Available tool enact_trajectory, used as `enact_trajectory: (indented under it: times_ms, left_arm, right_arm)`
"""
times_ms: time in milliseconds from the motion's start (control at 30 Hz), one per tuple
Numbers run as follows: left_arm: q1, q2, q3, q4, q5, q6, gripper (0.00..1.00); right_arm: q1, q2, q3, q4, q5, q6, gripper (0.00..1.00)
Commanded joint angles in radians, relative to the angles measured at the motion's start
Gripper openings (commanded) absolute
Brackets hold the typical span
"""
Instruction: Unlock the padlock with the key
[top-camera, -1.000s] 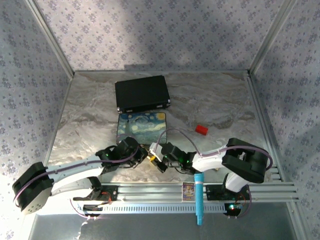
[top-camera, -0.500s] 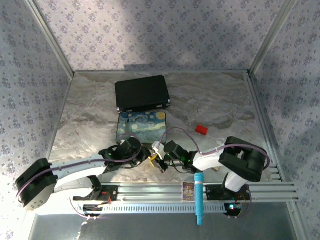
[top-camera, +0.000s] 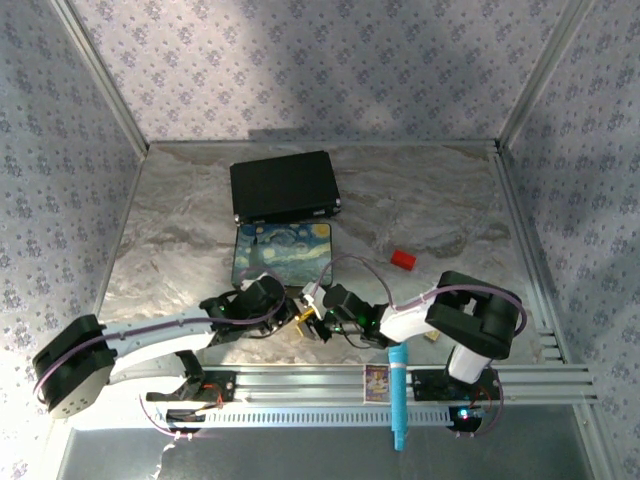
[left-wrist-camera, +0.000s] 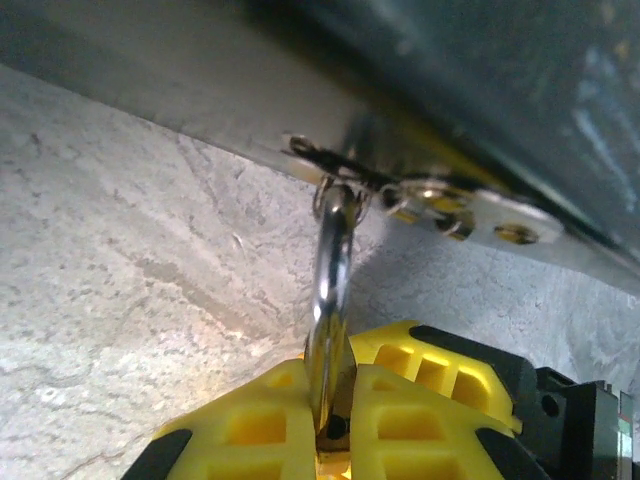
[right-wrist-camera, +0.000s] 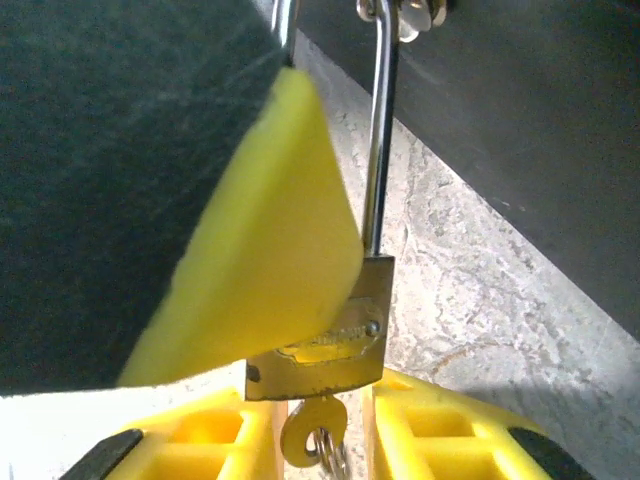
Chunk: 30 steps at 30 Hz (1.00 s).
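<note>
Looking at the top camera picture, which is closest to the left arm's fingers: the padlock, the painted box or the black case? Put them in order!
Starting from the left fingers:
1. The padlock, held right between them, near the front of the table.
2. The painted box, just behind them, further up the table.
3. The black case, behind the box, nearest the back wall.

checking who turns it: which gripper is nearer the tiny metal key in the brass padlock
Right. The right gripper flanks the tiny metal key under the brass padlock; the left gripper is shut on its silver shackle, the far end.
</note>
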Motion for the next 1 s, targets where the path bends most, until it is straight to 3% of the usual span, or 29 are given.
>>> enact_trajectory:
  times_ms: [0, 200, 367, 500, 767, 967]
  left_arm:
    - [-0.001, -0.024, -0.009, -0.131, -0.009, 0.02, 0.04]
    - [0.037, -0.053, -0.013, -0.248, -0.024, 0.082, 0.04]
    - [0.053, -0.055, -0.033, -0.286, -0.027, 0.107, 0.06]
    - [0.055, -0.049, -0.039, -0.296, -0.036, 0.116, 0.09]
    - [0.055, 0.002, -0.007, -0.332, -0.081, 0.149, 0.22]
    - [0.053, 0.085, 0.034, -0.34, -0.097, 0.171, 0.27]
  right_arm:
    - [0.013, -0.037, -0.002, 0.007, 0.064, 0.024, 0.4]
    - [0.01, -0.169, -0.061, -0.044, 0.112, 0.066, 0.55]
    - [-0.017, -0.273, -0.031, -0.149, 0.119, 0.122, 0.6]
    - [-0.079, -0.319, 0.085, -0.406, 0.296, 0.237, 0.67]
    - [-0.168, -0.171, 0.37, -0.759, 0.404, 0.309, 0.66]
    - [-0.174, -0.06, 0.437, -0.756, 0.339, 0.292, 0.65]
